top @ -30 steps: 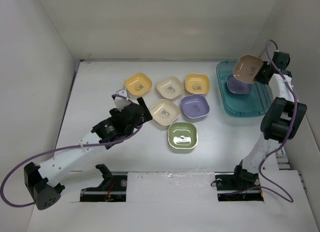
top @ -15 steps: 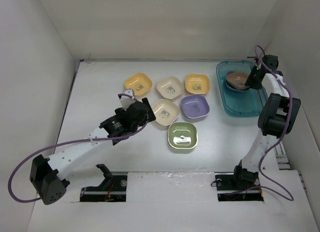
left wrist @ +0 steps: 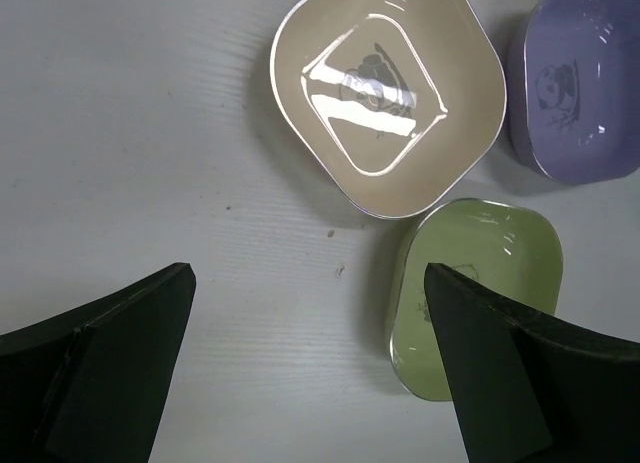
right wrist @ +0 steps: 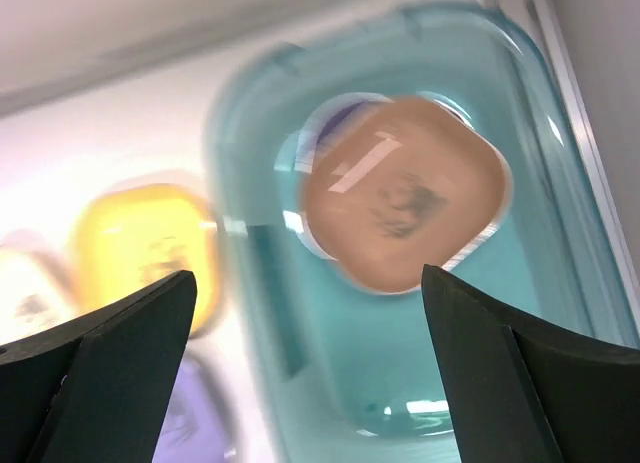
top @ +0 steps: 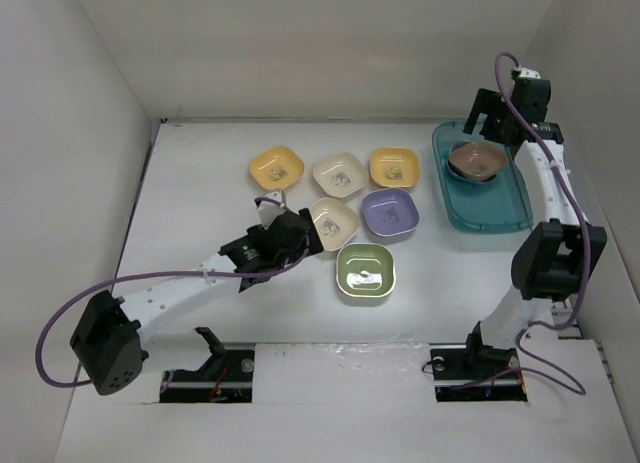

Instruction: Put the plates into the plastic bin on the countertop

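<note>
Top view, far right: your brown plate [top: 476,161] sits on a purple plate [right wrist: 328,121] inside the bin [top: 500,211]. R pincer [right wrist: 307,278] wide, empty, above it. L pincer [left wrist: 307,273] wide, empty, over counter [top: 190,183], nr cream plate [left wrist: 388,98] & green plate [left wrist: 480,283].

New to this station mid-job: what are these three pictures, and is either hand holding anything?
Two robot arms stand at the countertop's near edge. The wide picture looks down from above; the other two come from wrist cameras, dark fingers at the bottom. The left hand is open and empty near the cream plate and green plate. The right hand is open, empty, above the teal bin, where a brown plate lies on a purple plate. Six plates lie on the countertop.
</note>
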Controlling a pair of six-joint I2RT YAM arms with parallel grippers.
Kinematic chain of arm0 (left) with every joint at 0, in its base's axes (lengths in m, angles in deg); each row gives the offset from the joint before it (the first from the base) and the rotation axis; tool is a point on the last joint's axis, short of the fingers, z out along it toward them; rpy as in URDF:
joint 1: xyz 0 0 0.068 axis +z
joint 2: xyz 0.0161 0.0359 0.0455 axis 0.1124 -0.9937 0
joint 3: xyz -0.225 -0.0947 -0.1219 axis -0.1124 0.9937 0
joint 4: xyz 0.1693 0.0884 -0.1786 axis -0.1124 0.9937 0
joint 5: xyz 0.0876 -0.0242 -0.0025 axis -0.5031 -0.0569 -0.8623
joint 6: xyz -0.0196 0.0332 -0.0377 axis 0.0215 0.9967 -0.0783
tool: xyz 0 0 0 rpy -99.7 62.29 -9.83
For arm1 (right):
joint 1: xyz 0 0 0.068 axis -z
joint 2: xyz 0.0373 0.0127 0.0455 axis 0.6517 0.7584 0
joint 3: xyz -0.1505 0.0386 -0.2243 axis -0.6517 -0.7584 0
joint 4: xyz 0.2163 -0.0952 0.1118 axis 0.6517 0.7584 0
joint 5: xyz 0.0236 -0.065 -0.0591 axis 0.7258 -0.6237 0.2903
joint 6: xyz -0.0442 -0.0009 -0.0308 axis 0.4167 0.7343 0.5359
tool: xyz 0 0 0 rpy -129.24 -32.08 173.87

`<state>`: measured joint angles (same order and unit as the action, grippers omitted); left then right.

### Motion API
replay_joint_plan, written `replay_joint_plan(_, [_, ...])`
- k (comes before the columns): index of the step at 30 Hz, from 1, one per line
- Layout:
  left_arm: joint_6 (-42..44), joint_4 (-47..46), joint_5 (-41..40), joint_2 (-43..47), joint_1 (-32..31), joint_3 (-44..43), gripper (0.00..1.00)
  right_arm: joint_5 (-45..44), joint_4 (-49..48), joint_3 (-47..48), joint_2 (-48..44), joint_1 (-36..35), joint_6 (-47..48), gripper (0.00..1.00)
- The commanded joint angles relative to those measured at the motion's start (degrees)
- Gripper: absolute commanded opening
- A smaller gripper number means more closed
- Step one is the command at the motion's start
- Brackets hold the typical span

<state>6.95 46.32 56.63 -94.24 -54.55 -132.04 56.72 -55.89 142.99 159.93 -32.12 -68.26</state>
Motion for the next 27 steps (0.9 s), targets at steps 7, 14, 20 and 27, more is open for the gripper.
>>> replay_joint_plan(7, [-0.52, -11.66, 5.65, -10.32, -2.88, -1.30, 1.00, 3.53, -9.47, -15.97, -19.92, -8.27, 0.64, 1.00])
replay_joint_plan(14, [-0.52, -14.92, 7.15, -20.44, -5.51, -4.56, 0.96, 4.85, -12.46, -26.62, -28.64, -13.03, 1.69, 1.00])
replay_joint_plan(20, [-3.68, -12.04, 3.47, -26.25, -9.11, -8.78, 0.70, 4.32, -13.61, -31.81, -30.32, -13.83, 2.23, 1.00])
replay_joint_plan(27, [-8.25, -6.76, 0.21, -29.14, -12.90, -9.39, 0.43, 4.85, -13.61, -32.43, -31.38, -14.36, 2.84, 1.00])
